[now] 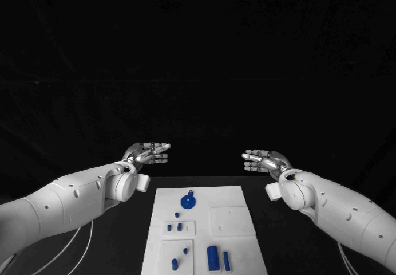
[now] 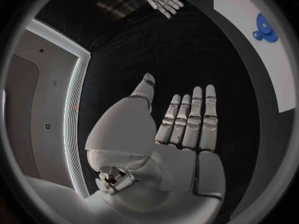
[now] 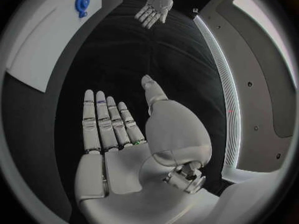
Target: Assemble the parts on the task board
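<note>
Left hand [image 1: 147,154] and right hand [image 1: 265,161] raised at mid-frame beyond the task board [image 1: 222,201], fingers extended, grasping nothing. Blue parts [image 1: 188,200] resting on board, lower centre. Stage indeterminate: consistent with pre-assembly or post-release.

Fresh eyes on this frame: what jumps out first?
Two silver many-fingered hands, left hand and right hand, hover open and facing each other beyond the far end of the white rectangular task board. On the board, the round blue disc-shaped part lies near the far end, with the blue cylindrical part at the near end, both untouched.
</note>
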Tool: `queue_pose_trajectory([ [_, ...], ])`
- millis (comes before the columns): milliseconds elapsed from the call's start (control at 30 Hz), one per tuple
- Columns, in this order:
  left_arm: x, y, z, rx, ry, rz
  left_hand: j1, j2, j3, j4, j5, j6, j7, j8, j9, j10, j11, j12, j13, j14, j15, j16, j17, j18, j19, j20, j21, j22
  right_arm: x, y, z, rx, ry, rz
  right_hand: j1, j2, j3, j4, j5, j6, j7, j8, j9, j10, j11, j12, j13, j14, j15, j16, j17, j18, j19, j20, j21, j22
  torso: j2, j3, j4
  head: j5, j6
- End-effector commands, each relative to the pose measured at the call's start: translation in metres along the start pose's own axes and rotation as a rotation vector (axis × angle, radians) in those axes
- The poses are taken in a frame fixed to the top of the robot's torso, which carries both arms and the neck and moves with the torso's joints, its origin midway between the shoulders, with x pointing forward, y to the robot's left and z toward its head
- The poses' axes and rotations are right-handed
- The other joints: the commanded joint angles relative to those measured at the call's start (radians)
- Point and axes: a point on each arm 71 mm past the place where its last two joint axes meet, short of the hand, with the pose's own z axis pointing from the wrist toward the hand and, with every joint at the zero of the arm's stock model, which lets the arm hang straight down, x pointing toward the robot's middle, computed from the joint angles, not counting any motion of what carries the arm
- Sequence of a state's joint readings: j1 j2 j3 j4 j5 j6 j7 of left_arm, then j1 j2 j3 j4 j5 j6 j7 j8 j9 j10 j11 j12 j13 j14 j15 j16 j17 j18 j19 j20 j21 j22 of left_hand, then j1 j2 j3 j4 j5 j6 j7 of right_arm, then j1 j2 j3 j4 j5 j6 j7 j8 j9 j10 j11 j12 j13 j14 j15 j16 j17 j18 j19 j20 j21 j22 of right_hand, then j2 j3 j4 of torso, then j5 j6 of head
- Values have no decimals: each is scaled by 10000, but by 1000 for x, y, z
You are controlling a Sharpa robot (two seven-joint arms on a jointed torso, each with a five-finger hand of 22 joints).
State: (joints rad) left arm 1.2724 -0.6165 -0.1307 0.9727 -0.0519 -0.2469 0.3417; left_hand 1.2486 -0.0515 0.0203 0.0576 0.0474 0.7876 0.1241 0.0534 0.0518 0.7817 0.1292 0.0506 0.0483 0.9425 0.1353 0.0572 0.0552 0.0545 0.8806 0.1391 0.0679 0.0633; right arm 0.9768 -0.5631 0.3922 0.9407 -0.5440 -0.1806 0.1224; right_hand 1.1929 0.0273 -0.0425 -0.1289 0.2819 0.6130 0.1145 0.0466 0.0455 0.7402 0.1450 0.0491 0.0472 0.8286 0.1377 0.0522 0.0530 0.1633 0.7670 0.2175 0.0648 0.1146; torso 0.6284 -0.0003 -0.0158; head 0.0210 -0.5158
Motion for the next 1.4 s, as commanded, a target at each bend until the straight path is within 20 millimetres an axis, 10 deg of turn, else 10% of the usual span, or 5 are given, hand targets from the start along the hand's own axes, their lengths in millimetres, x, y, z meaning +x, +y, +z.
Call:
queue_pose_trajectory([
  [33,0,1,-1,-2,-12,-4,-3957,515,-203,-576,-474,-7876,-1241,-534,-518,-7817,-1292,-506,-483,-9425,-1353,-572,-552,-545,-8806,-1391,-679,-633,1,-1,-1,49,16,-51,-3740,-273,425,1289,-2819,-6130,-1145,-466,-455,-7402,-1450,-491,-472,-8286,-1377,-522,-530,-1633,-7670,-2175,-648,-1146,-33,-12,5,-16,-66],
  [133,5,3,-4,14,-62,-69,-4960,515,-203,-576,-474,-7876,-1241,-534,-518,-7817,-1292,-506,-483,-9425,-1353,-572,-552,-545,-8806,-1391,-679,-633,4,2,-3,-110,-32,37,-4718,-273,425,1289,-2819,-6130,-1145,-466,-455,-7402,-1450,-491,-472,-8286,-1377,-522,-530,-1633,-7670,-2175,-648,-1146,-155,-10,28,-46,-183],
  [167,8,5,-7,26,-100,-118,-5325,515,-203,-576,-474,-7876,-1241,-534,-518,-7817,-1292,-506,-483,-9425,-1353,-572,-552,-545,-8806,-1391,-679,-633,7,4,-4,-223,-69,104,-11929,-273,425,1289,-2819,-6130,-1145,-466,-455,-7402,-1450,-491,-472,-8286,-1377,-522,-530,-1633,-7670,-2175,-648,-1146,-247,-8,46,-67,-271],
  [200,11,6,-9,35,-130,-156,-12486,515,-203,-576,-474,-7876,-1241,-534,-518,-7817,-1292,-506,-483,-9425,-1353,-572,-552,-545,-8806,-1391,-679,-633,9,5,-6,-311,-100,159,-11929,-273,425,1289,-2819,-6130,-1145,-466,-455,-7402,-1450,-491,-472,-8286,-1377,-522,-530,-1633,-7670,-2175,-648,-1146,-322,-7,60,-86,-344],
  [1400,92,22,-105,237,-1364,-1187,-12486,515,-203,-576,-474,-7876,-1241,-534,-518,-7817,-1292,-506,-483,-9425,-1353,-572,-552,-545,-8806,-1391,-679,-633,84,5,-99,-918,-1574,1689,-11929,-273,425,1289,-2819,-6130,-1145,-466,-455,-7402,-1450,-491,-472,-8286,-1377,-522,-530,-1633,-7670,-2175,-648,-1146,-842,3,158,-210,-842],
])
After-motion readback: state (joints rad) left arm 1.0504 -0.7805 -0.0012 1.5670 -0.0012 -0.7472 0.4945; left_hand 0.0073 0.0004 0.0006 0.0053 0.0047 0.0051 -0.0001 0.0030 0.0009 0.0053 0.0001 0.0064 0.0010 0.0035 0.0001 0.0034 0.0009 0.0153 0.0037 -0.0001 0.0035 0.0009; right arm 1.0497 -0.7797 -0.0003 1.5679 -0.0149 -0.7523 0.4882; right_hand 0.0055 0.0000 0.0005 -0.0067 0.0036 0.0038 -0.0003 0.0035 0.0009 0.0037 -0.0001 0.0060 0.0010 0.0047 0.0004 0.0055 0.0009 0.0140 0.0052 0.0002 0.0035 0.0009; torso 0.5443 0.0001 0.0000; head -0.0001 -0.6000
